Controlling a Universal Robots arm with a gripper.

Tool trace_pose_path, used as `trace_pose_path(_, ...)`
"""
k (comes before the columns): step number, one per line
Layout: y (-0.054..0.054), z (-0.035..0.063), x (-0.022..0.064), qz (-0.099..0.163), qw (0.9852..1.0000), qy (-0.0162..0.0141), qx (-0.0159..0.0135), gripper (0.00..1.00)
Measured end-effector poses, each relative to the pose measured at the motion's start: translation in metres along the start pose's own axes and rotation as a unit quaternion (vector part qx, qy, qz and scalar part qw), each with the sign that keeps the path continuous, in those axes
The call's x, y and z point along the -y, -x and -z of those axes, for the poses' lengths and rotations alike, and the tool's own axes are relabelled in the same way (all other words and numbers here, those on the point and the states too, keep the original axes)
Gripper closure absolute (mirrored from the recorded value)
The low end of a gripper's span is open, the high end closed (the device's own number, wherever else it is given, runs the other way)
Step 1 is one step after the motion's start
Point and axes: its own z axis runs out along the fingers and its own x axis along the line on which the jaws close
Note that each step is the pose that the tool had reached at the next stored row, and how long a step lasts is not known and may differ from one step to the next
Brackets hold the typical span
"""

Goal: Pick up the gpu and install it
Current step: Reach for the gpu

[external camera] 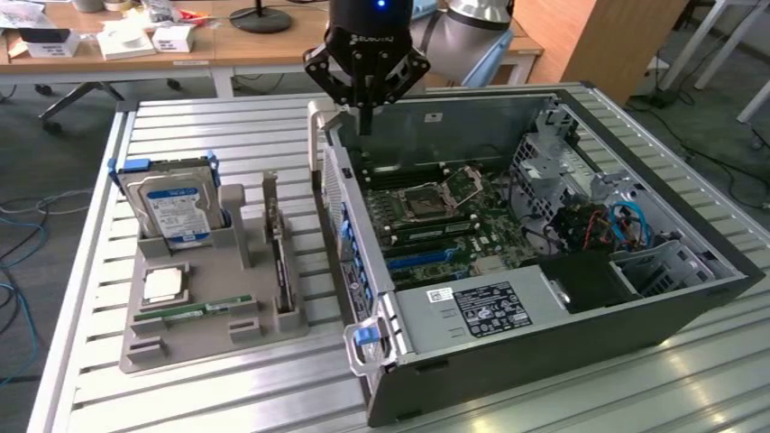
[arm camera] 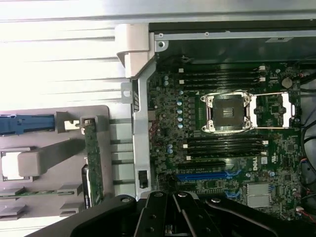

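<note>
So, any print on the gpu [external camera: 283,262] is too small for me to read. It's parked in a slot of the grey plastic tray [external camera: 198,338], standing on its long edge, a thin dark board with a black face. Its long axis runs parallel to the side wall of the case [external camera: 578,347], and the silvery metal bracket is at the end closer to the fingers [external camera: 364,113]. From the fingers it sits well off to the exterior view's left and lower down.

Further from the fingers in that tray are a slim green memory stick [external camera: 193,311] standing on its long edge, a square silvery processor chip [external camera: 162,284], and a hard drive [external camera: 176,215] upright in a blue frame. Its label is blue and white, text unreadable.

The gripper [external camera: 364,129] is black, with what reads like Robotiq on its body. Its fingers are clenched together on nothing and hang point-down over the far corner of the case, just beside a beige latch [external camera: 319,122].

Below the fingers is the green motherboard [arm camera: 168,113]: a square metal-framed socket [arm camera: 228,112], black memory slots on either side, a long blue slot [arm camera: 205,175], and what looks like a white Dell mark. The power supply [external camera: 481,307] has a black label with tiny white text. Everything stands on a ribbed aluminium table [external camera: 216,122].
</note>
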Motion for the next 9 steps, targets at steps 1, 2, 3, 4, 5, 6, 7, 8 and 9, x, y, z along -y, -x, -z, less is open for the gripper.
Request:
trace_pose_path(1, -0.004, 0.0001, 0.0001, 0.000, 1.0000, 0.0000, 0.0000, 0.89)
trace_pose_path(2, -0.008, 0.0002, 0.0003, 0.000, 1.0000, 0.0000, 0.0000, 0.89)
trace_pose_path(3, -0.012, 0.0002, 0.0005, 0.000, 1.0000, 0.0000, 0.0000, 0.89)
trace_pose_path(4, -0.015, 0.0003, 0.0006, 0.000, 1.0000, -0.0001, 0.0000, 0.89)
trace_pose_path(5, -0.019, 0.0004, 0.0008, 0.000, 1.0000, 0.0000, 0.0000, 0.89)
trace_pose_path(6, -0.022, 0.0004, 0.0009, 0.000, 1.0000, 0.0000, 0.0000, 0.89)
trace_pose_path(7, -0.026, 0.0005, 0.0010, 0.000, 1.0000, 0.0000, 0.0000, 0.89)
trace_pose_path(8, -0.029, 0.0006, 0.0012, 0.000, 1.0000, 0.0000, 0.0000, 0.89)
trace_pose_path(9, -0.033, 0.0006, 0.0014, 0.000, 1.0000, 0.0000, 0.0000, 0.89)
